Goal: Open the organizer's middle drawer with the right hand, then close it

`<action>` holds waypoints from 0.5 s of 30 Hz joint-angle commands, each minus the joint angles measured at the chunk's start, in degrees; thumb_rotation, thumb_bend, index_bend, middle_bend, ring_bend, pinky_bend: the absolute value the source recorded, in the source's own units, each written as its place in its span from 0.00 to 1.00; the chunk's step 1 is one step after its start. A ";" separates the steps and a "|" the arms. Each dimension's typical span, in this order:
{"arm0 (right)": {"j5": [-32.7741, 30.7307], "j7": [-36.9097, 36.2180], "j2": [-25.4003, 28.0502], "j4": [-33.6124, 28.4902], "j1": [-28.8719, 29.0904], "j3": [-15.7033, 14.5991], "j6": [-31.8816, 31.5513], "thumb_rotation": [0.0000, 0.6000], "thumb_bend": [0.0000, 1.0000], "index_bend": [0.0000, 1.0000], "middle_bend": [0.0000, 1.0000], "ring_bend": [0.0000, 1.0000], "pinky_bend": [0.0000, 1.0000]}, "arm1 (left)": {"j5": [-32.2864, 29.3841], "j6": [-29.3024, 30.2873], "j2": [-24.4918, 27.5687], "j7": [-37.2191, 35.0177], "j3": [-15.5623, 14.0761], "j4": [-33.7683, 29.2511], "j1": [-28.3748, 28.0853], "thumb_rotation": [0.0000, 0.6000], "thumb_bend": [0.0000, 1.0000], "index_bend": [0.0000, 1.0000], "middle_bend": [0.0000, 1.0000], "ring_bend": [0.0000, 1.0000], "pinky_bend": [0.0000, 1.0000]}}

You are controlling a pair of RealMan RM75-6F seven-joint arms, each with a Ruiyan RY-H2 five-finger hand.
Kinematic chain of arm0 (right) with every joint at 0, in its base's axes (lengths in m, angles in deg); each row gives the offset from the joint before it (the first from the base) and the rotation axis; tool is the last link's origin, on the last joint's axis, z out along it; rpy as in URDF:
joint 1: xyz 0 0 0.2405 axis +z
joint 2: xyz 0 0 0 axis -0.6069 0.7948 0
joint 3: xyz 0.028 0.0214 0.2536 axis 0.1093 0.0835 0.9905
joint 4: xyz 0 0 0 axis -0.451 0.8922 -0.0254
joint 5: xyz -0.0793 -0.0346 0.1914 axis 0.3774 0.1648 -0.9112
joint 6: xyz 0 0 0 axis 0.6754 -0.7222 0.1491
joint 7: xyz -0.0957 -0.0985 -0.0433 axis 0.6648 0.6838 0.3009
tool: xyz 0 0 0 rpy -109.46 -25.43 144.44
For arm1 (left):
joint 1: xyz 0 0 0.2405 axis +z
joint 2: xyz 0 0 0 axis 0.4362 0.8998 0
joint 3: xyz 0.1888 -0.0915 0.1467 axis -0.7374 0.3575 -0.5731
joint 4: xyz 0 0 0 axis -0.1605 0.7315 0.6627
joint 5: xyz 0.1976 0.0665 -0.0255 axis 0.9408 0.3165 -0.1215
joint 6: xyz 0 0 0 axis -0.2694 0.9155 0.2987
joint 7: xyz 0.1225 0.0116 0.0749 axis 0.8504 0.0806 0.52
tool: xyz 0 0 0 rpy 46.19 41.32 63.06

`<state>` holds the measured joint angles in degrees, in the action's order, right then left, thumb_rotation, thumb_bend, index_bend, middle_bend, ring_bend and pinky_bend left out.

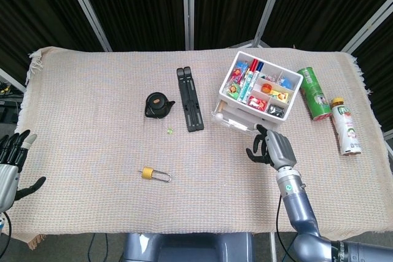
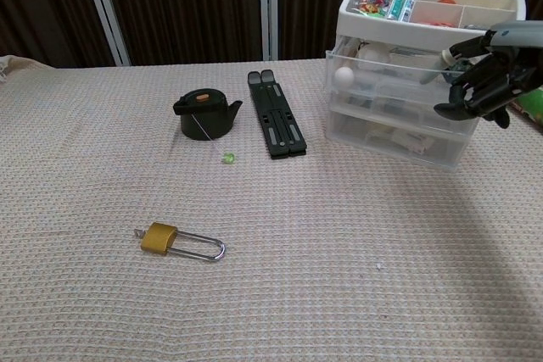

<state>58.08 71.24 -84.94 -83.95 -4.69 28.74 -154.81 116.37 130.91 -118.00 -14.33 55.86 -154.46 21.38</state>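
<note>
A: Where's the organizer [image 1: 253, 95]?
B: Far right part of the worktop [image 1: 92, 121], a clear two-drawer unit with a white compartment tray on top holding markers and small bits. In the chest view the middle drawer [image 2: 392, 89] juts out a little past the tray above and the drawer below it.

A: And the right hand [image 2: 484, 82]?
B: At the drawer fronts, on their right end, fingers [image 2: 462, 95] curled toward the middle drawer's front edge. Whether they actually hook that edge I cannot tell; nothing is visibly clamped in them.

A: Room to pull toward the near edge?
B: Bare woven cloth lies in front of the organizer all the way to the near edge. To its left, the black folding stand [image 1: 190, 107] lies just beside it, then a small black kettle and a tiny green bead [image 1: 169, 131]. A brass padlock [image 1: 154, 175] sits well apart, nearer the front.

A: Right side?
B: A green can [image 1: 315, 92] near the organizer, and a bottle [image 1: 346, 126] lying close to the cloth's right edge.

A: Left hand [image 1: 9, 167]?
B: Off the near-left corner, fingers spread, holding nothing.
</note>
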 commanded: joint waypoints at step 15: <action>6.11 -4.61 3.67 -3.80 -3.92 -3.43 -0.45 1.00 0.29 0.45 0.65 0.67 0.51 | 0.77 0.00 -0.15 0.41 -0.09 -0.69 -0.18 1.00 0.20 0.00 0.00 0.00 0.00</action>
<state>63.99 66.77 -81.45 -87.55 -8.44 25.49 -155.20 117.13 130.91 -118.14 -13.93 55.78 -155.15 21.20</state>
